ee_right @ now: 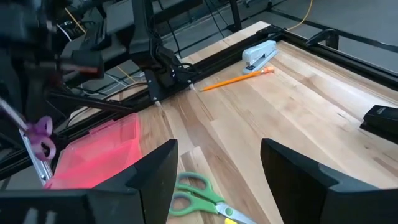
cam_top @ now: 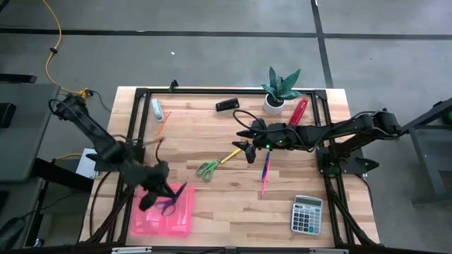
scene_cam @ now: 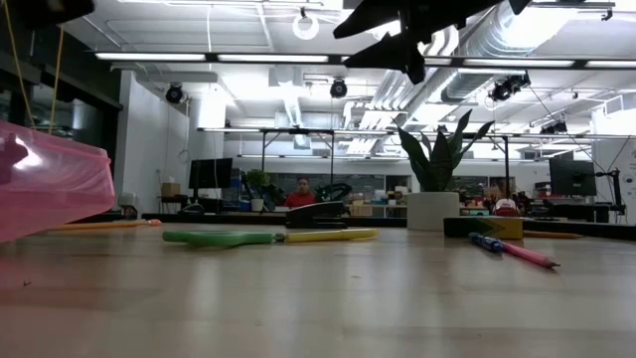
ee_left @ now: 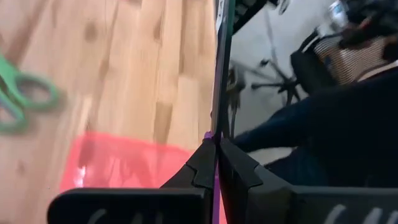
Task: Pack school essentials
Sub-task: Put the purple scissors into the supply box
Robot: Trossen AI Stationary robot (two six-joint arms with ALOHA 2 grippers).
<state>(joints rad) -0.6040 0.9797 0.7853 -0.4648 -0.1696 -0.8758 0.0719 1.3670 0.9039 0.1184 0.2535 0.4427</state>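
Note:
My left gripper (cam_top: 157, 189) is shut on the purple-handled scissors (cam_top: 174, 197) over the pink pouch (cam_top: 164, 215) at the table's near left. The right wrist view shows their purple loops (ee_right: 42, 134). My right gripper (cam_top: 247, 149) hangs open above the table's middle, holding nothing. Just beyond its fingers the green-handled scissors (cam_top: 209, 168) lie flat beside a yellow pencil (cam_top: 230, 156). Blue and pink pencils (cam_top: 265, 171) lie to the right of them. An orange pencil (cam_top: 162, 125) lies at the far left. My left gripper pinches the purple-handled scissors between its two fingers, on a thin purple part (ee_left: 209, 135) at the fingertips. The scissors show edge-on, and a thin dark length of them (ee_left: 219, 68) runs on past the fingers. The fingers slant downward over the pouch (ee_left: 124, 163). I cannot tell whether the scissors touch it.
A grey calculator (cam_top: 307, 214) lies near right. A potted plant (cam_top: 281, 90) and a red oblong object (cam_top: 299, 111) stand far right. A black object (cam_top: 227, 105) and a pale stapler (cam_top: 157, 108) sit along the far edge. A black frame rims the table.

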